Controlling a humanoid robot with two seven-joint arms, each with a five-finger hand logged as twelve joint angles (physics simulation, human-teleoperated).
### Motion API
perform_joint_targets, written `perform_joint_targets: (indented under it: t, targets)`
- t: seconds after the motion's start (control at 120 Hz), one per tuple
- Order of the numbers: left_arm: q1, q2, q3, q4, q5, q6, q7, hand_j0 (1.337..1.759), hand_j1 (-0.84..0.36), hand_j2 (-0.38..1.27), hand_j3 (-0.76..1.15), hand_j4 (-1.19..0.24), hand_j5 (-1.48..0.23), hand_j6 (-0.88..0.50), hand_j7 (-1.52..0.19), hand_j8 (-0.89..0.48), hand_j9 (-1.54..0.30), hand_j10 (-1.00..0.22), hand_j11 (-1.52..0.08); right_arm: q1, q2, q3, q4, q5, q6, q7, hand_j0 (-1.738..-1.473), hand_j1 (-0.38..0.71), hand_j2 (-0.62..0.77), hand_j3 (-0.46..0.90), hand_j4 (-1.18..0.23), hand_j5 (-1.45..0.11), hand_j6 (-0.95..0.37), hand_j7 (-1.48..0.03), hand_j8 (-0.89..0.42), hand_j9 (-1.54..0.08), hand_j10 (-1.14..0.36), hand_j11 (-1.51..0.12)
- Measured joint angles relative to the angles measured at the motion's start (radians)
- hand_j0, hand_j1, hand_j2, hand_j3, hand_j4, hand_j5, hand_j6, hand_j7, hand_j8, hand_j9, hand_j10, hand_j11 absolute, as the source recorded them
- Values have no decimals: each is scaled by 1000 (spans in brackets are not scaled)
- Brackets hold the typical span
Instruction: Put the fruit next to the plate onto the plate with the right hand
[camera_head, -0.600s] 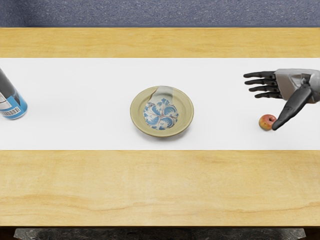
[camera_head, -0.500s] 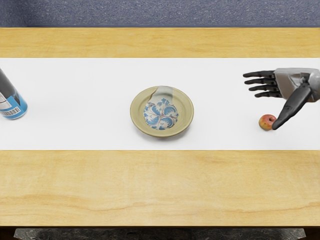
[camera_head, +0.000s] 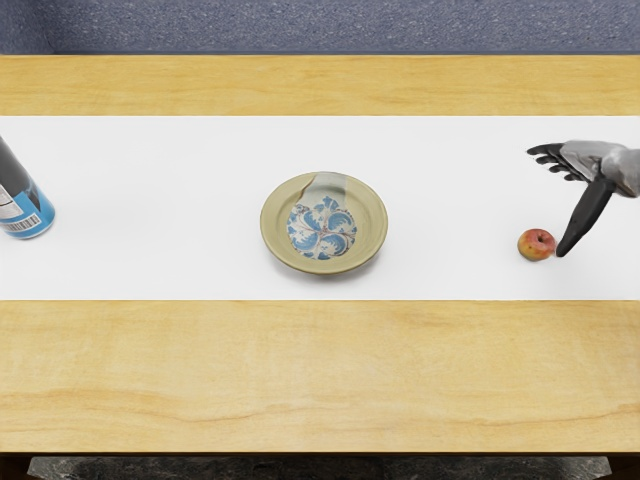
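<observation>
Starting wide: what's laid out? (Obs. 1)

Wooden table (camera_head: 320, 370), white runner (camera_head: 180, 260) across it from left to right. Patterned plate (camera_head: 372, 225) at the centre of the runner. Blue can (camera_head: 22, 205) at the left edge, partly out of view. (Obs. 2)

And the arm? (Obs. 1)

Right hand (camera_head: 598, 165) shows at the right edge. Fingers (camera_head: 548, 153) spread, pointing left, holding nothing. Thumb (camera_head: 582, 215) angled down toward the near side. Left arm not seen. (Obs. 2)

Fruit? (Obs. 1)

Small, round, reddish fruit (camera_head: 536, 243) on the runner, well right of the plate. It sits just left of the thumb tip and nearer to us than the palm. Contact: can't tell. No long axis to speak of, so approach angle matters little. (Obs. 2)

So the reach? (Obs. 1)

My guess: the hand must drop nearer and slightly left to bracket the fruit between thumb and fingers, then carry it left to the plate. (Obs. 2)
</observation>
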Motion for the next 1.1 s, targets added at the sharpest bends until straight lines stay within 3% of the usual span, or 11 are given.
perform_joint_targets:
  t: [0.133,0.367,0.675,1.1]
  targets:
    - [0,0,0,0,0,0,0,1658,60,48,0,-241,-313,-241,-313,-241,-313,-241,-313,-71,52,-4,8,-173,-108,-27,-1658,-308,-5,0,-42,-48,-45,-47,-43,-48,-41,-48]
    - [0,0,0,0,0,0,0,1658,60,48,0,-241,-313,-241,-313,-241,-313,-241,-313,-162,126,-23,0,-381,-270,-36,-1658,-266,-12,0,-78,-94,-81,-93,-79,-94,-77,-94]
    - [0,0,0,0,0,0,0,1658,60,48,0,-241,-313,-241,-313,-241,-313,-241,-313,-180,212,-41,-23,-419,-310,-37,-1658,-94,-39,0,-221,-281,-224,-280,-222,-280,-220,-280]
    - [0,0,0,0,0,0,0,1658,60,48,0,-241,-313,-241,-313,-241,-313,-241,-313,-193,215,-43,-26,-422,-318,-37,-1658,-38,-48,0,-267,-341,-269,-340,-267,-340,-266,-340]
